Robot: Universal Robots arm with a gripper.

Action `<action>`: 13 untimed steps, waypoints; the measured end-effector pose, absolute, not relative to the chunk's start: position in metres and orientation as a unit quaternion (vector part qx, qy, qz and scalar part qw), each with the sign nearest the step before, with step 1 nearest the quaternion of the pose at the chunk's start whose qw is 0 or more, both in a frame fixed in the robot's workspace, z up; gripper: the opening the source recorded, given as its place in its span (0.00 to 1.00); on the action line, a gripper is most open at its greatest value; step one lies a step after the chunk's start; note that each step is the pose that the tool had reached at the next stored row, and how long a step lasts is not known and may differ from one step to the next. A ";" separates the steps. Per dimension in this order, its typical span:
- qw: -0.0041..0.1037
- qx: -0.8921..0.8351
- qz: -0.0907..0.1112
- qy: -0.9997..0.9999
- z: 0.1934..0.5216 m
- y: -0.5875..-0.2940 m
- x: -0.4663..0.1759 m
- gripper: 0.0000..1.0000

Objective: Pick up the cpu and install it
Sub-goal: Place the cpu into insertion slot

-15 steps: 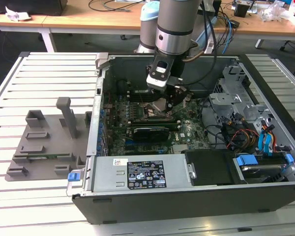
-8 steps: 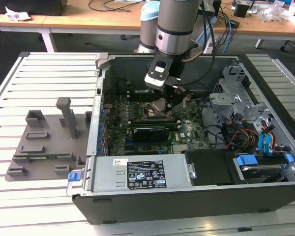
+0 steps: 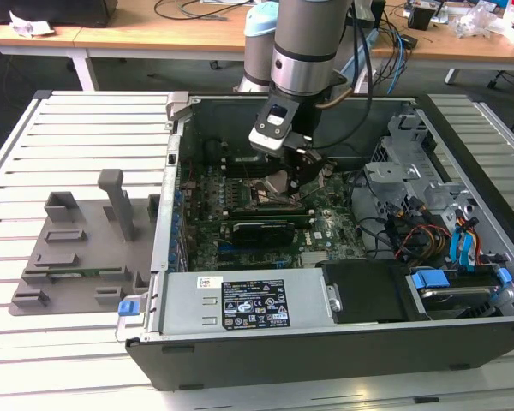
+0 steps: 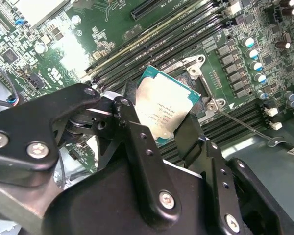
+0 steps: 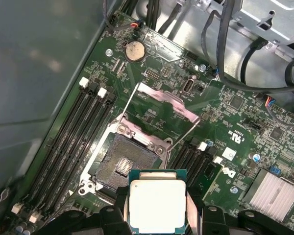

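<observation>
The cpu (image 5: 157,205) is clamped by two opposite edges between the fingers of the tool (image 4: 161,125). It is held above the motherboard (image 5: 235,122), just beside the socket (image 5: 123,164), whose metal frame is lifted, inside the computer case (image 3: 325,351).

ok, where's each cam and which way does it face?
Exterior view: off-arm, looking down into the computer case; arm and end effector show.
First wrist view: wrist-mounted, facing the socket past the cpu; fingers show.
Second wrist view: wrist-mounted, facing along the end effector's links.
Shared: both wrist views show the gripped cpu.
</observation>
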State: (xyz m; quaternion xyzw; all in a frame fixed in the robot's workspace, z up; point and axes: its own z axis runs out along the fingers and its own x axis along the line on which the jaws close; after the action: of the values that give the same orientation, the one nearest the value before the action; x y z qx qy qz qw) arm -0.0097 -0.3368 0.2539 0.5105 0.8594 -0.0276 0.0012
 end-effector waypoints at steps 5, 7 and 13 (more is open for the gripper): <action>0.001 0.525 -0.028 0.851 0.254 -0.337 -0.010 0.55; 0.001 0.531 -0.028 0.847 0.254 -0.337 -0.010 0.55; 0.000 0.545 -0.028 0.838 0.254 -0.337 -0.010 0.55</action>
State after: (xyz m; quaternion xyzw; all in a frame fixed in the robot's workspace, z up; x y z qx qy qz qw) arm -0.0097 -0.3368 0.2539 0.5446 0.8382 -0.0276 0.0001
